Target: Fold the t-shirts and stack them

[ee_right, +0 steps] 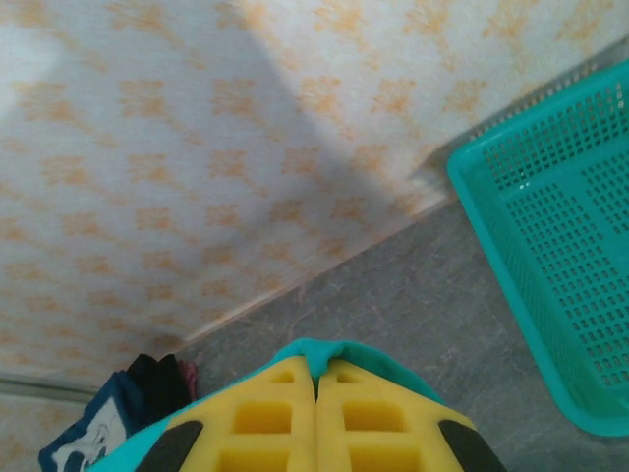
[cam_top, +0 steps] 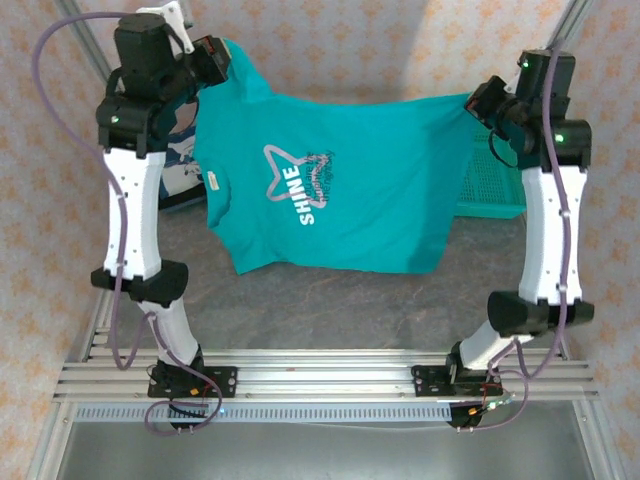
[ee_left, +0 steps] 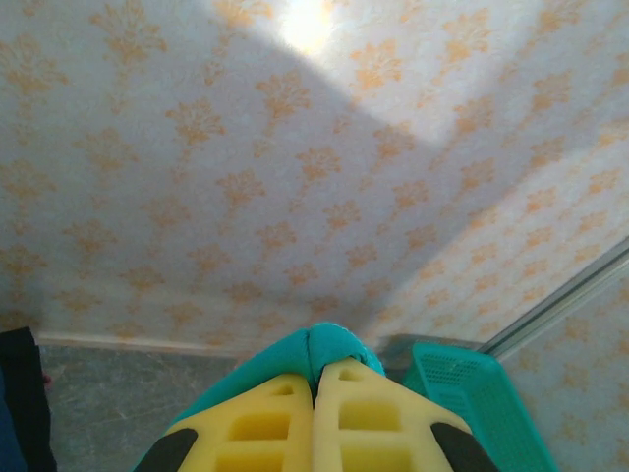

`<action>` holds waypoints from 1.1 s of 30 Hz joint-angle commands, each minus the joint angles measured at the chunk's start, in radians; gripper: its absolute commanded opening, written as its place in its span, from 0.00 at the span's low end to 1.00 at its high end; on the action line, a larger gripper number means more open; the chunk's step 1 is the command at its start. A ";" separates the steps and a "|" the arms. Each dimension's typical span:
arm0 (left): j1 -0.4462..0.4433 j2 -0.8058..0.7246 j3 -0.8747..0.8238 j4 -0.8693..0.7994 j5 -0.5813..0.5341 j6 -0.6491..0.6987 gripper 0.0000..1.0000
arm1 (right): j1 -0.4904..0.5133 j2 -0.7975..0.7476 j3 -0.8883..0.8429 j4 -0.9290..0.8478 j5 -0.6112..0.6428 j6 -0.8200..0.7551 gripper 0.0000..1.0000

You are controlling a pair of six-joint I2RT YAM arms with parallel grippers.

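Entry, top view: you have the teal cotton t-shirt with white "SHINE" lettering and a star outline stretched out between both arms, print facing the camera, lettering turned on its side. The landmark for all positions is the rigid teal plastic mesh basket.

- Left hand: closed all the way. Your wrist view shows the two yellow foam pads pressed together, with a fold of teal cloth bulging out at the tips. It grips the collar end of the shirt at its upper corner, well apart from the basket, at the shirt's far end from it.
- Right hand: likewise fully closed, with a ridge of teal cloth pinched between the yellow pads. It holds the hem end at its upper corner, high above the surface, by the basket's far left corner in the top view.
- Shirt position: the top edge sags slightly between your two hands. The hem end overlaps the basket's side in the top view. You cannot tell whether the lower edge touches the grey mottled surface.
- Other cloth: a navy t-shirt with white cartoon print lies on the surface well apart from the basket, beyond the collar end and partly hidden by the left arm. Your right wrist view shows a black garment bunched against it.
- The basket sits on the surface at the patterned orange-and-white back wall.
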 commanded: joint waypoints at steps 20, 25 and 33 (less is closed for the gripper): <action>0.062 -0.023 0.116 0.174 0.216 0.084 0.00 | -0.079 -0.009 -0.044 0.181 -0.200 -0.006 0.00; -0.050 -0.315 -0.455 0.070 0.108 0.144 0.00 | -0.079 -0.263 -0.506 0.254 -0.234 -0.001 0.00; -0.076 -0.991 -1.661 0.129 -0.144 -0.263 0.00 | -0.079 -0.740 -1.294 0.186 -0.181 0.072 0.01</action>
